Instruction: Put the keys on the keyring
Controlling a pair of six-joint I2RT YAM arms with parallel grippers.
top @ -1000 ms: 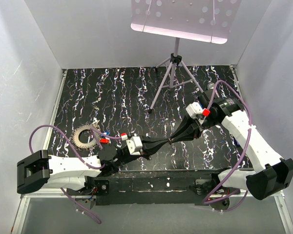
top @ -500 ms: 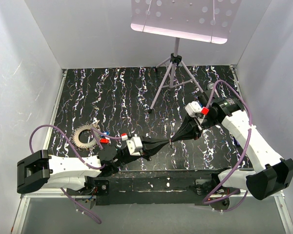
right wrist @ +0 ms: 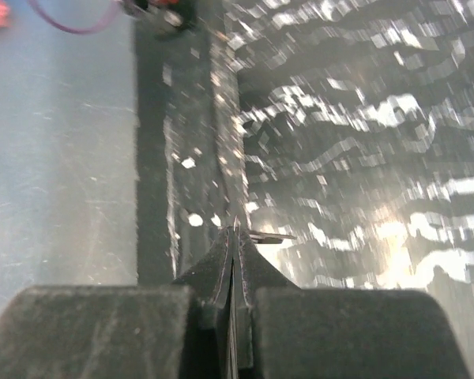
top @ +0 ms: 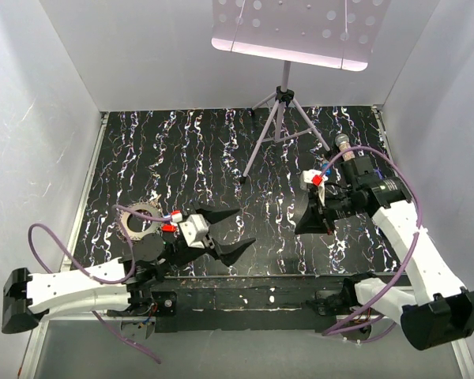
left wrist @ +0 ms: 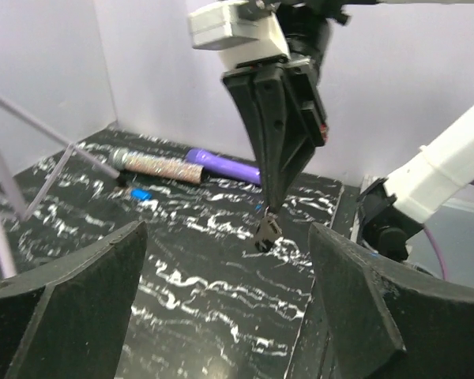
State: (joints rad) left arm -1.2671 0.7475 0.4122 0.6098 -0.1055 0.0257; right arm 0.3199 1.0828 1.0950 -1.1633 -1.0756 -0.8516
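the right claw slants down over the black marbled mat, about 3 o'clock of the mat's middle in the top view. its two fingers are pressed flat together with no gap showing. in the left wrist view, the right claw pinches a small thin metal key at its very tip. the key dangles just above the mat; whether it touches the mat cannot be told. in the right wrist view the fingers meet in one seam, and a sliver of the key pokes out toward 3 o'clock.

the left claw is held high near the mat's 6 o'clock edge, spread wide and holding nothing. its fingers frame the right claw from either side, well apart from it.

the keyring lies flat on the mat as a toothed circle, at 9 o'clock of the left claw, beside that arm's wrist and apart from both claws.

farther off, a microphone with a purple handle lies by the wall, with a small blue piece near it. a music stand is at 12 o'clock.
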